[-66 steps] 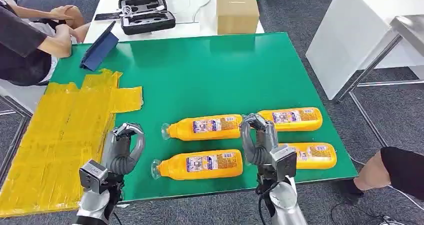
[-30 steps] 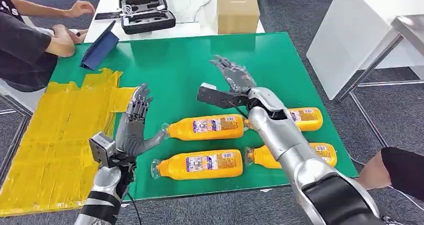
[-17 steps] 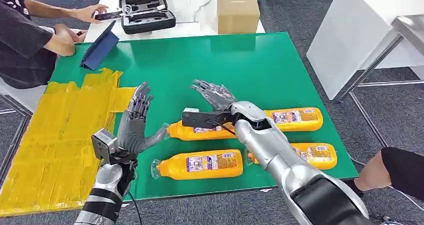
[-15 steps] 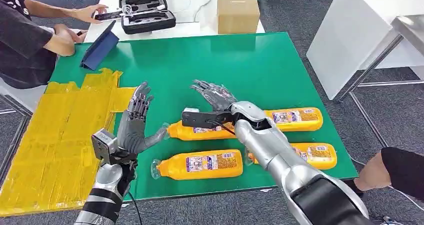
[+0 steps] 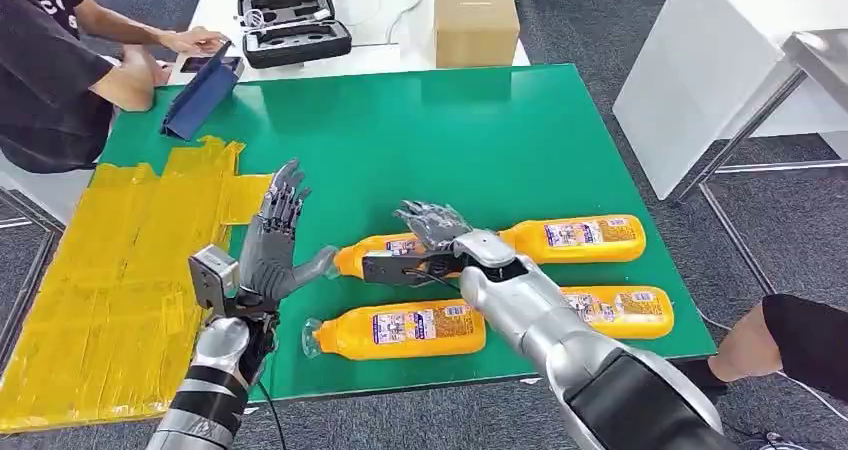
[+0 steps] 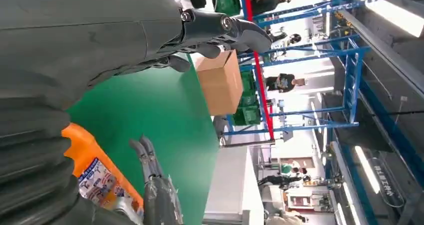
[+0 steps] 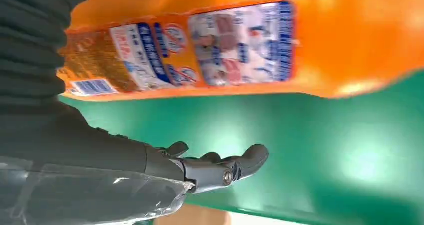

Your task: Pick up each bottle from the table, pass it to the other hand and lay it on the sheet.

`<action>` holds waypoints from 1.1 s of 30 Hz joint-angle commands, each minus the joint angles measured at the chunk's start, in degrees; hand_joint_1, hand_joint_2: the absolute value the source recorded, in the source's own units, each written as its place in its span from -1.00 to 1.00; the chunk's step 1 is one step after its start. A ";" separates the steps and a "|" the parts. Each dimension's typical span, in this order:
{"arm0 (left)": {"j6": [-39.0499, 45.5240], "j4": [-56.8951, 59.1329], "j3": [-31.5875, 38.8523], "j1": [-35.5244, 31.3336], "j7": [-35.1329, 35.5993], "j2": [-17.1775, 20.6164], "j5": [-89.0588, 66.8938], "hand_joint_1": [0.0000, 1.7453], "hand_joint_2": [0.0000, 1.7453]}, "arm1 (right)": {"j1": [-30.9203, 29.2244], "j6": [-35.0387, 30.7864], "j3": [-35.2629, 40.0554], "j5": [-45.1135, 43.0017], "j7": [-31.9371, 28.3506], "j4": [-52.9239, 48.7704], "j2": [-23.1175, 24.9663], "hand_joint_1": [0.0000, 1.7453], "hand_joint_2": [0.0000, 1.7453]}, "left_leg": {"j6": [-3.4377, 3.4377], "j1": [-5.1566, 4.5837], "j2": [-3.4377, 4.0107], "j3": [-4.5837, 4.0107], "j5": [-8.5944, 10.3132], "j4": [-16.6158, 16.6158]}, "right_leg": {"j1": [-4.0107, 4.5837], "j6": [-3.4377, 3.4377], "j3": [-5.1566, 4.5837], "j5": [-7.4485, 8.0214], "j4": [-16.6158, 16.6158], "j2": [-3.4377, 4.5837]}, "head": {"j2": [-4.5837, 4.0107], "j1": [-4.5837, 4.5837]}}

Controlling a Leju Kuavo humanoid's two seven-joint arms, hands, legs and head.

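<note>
Several orange bottles lie on the green table (image 5: 450,140). My right hand (image 5: 432,226) hovers with fingers spread over the back-left bottle (image 5: 372,256), not closed on it. The right wrist view shows that bottle's label (image 7: 225,45) close by, with the fingers (image 7: 220,170) stretched out beside it. Raised upright just left of the bottle's cap, my left hand (image 5: 277,232) is open and holds nothing. Another bottle (image 5: 400,328) lies in front, and two more (image 5: 585,235) (image 5: 622,308) lie to the right. The yellow sheet (image 5: 120,260) covers the table's left side.
A person (image 5: 60,80) sits at the far left corner beside a blue tablet (image 5: 200,95). Behind the green table stand a black case (image 5: 293,25) and a cardboard box (image 5: 475,20). A white table (image 5: 720,60) is at the right, and a person's limb (image 5: 800,345) shows at the lower right.
My right hand has come back and down from the table's middle onto the back-left bottle. The left hand stays raised and open. The person's hand has drawn a phone nearer.
</note>
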 commanded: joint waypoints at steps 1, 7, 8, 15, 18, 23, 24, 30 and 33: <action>-0.34 4.71 1.80 -2.58 0.31 0.02 1.02 -1.00 1.00 | -2.72 -1.05 2.30 1.07 1.99 8.26 -0.65 -1.00 1.00 | -0.03 0.00 -0.07 0.24 -0.08 0.00 | 0.02 -0.06 0.26 -0.10 0.00 -0.14 | 0.00 0.00; -0.34 4.71 1.80 -2.58 0.31 0.02 1.02 -1.00 1.00 | -2.72 -1.05 2.30 1.07 1.99 8.26 -0.65 -1.00 1.00 | -0.04 0.00 -0.05 0.32 -0.13 0.02 | 0.03 -0.08 0.34 -0.14 0.02 -0.14 | 0.00 0.00; -0.34 4.71 1.80 -2.58 0.31 0.02 1.02 -1.00 1.00 | -2.72 -1.05 2.30 1.07 1.99 8.26 -0.65 -1.00 1.00 | -0.05 0.02 -0.05 0.34 -0.17 0.06 | 0.05 -0.09 0.38 -0.17 0.04 -0.14 | 0.00 0.00; -0.81 4.72 1.80 -2.61 0.46 0.07 1.46 -1.00 1.00 | -2.55 -0.06 1.24 1.27 3.67 9.70 -1.21 -1.00 1.00 | -0.06 0.02 -0.06 0.38 -0.17 0.06 | 0.04 -0.10 0.41 -0.18 0.05 -0.16 | 0.00 0.00; -0.97 5.36 1.60 -2.69 0.50 -0.02 1.58 -1.00 1.00 | -2.27 0.51 0.62 1.17 3.99 10.35 -1.80 -1.00 1.00 | -0.05 0.02 -0.12 0.40 -0.14 0.02 | 0.05 -0.09 0.44 -0.18 0.01 -0.22 | 0.00 0.00; -0.47 2.37 1.89 -1.19 -0.17 -0.35 2.42 -1.00 1.00 | -1.45 0.37 0.18 1.63 3.79 10.38 -2.29 0.66 1.00 | -0.04 0.02 -0.12 0.41 -0.14 0.00 | 0.04 -0.08 0.46 -0.17 -0.02 -0.22 | 0.00 0.00; -0.37 1.88 1.72 -0.91 -0.20 -0.26 2.33 -1.00 1.00 | -1.35 0.22 0.24 1.89 3.85 10.42 -2.33 1.00 1.00 | -0.03 0.02 -0.10 0.28 -0.09 0.00 | 0.04 -0.07 0.33 -0.12 -0.03 -0.18 | 0.00 0.00; -0.31 2.17 1.64 -0.38 -0.29 -0.25 2.39 -1.00 1.00 | -0.98 -0.40 0.01 2.22 4.06 10.34 -2.09 1.00 1.00 | -0.04 0.02 -0.08 0.33 -0.10 -0.02 | 0.03 -0.07 0.36 -0.11 -0.05 -0.15 | 0.00 -0.02; -0.31 2.43 1.73 -0.32 -0.36 -0.16 2.42 -1.00 1.00 | -0.82 -0.54 -0.10 2.21 4.17 10.35 -2.05 1.00 1.00 | -0.04 0.03 -0.09 0.44 -0.15 -0.01 | 0.05 -0.09 0.48 -0.16 -0.05 -0.19 | 0.00 0.00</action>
